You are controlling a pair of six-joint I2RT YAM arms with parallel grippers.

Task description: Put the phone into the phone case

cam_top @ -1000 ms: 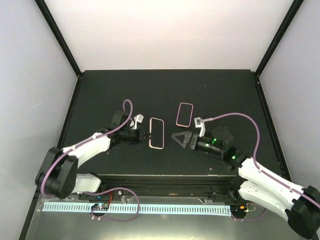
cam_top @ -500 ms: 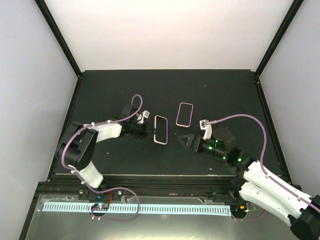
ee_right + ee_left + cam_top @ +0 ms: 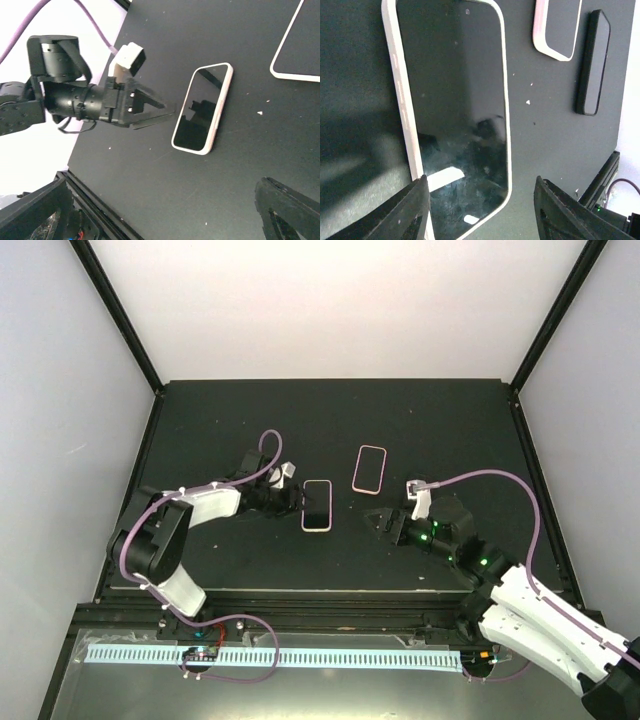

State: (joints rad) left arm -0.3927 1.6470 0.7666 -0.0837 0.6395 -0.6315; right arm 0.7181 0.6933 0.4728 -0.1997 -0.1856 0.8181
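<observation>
The phone (image 3: pixel 317 505), a glossy dark screen in a pale pink frame, lies flat on the black table; it also shows in the wrist views (image 3: pixel 455 100) (image 3: pixel 202 107). Whether that frame is its own body or a case I cannot tell. My left gripper (image 3: pixel 297 502) (image 3: pixel 481 181) (image 3: pixel 172 111) is open, rolled on its side, its tips just left of the phone's long edge. The phone case (image 3: pixel 370 469) (image 3: pixel 559 25) (image 3: pixel 300 50), pink-rimmed with a dull dark inside, lies apart at the upper right. My right gripper (image 3: pixel 383 522) (image 3: pixel 161 184) stands wide open to the right of the phone, holding nothing.
A flat black slab (image 3: pixel 592 62), phone-shaped, lies beside the phone case in the left wrist view. The table's near edge rail (image 3: pixel 100 210) runs below the phone. Black frame posts and white walls close in the table on three sides.
My left gripper was shut on the phone's edge, holding it tilted; it has now opened and the phone lies flat. The right gripper has drawn back toward the near right.
</observation>
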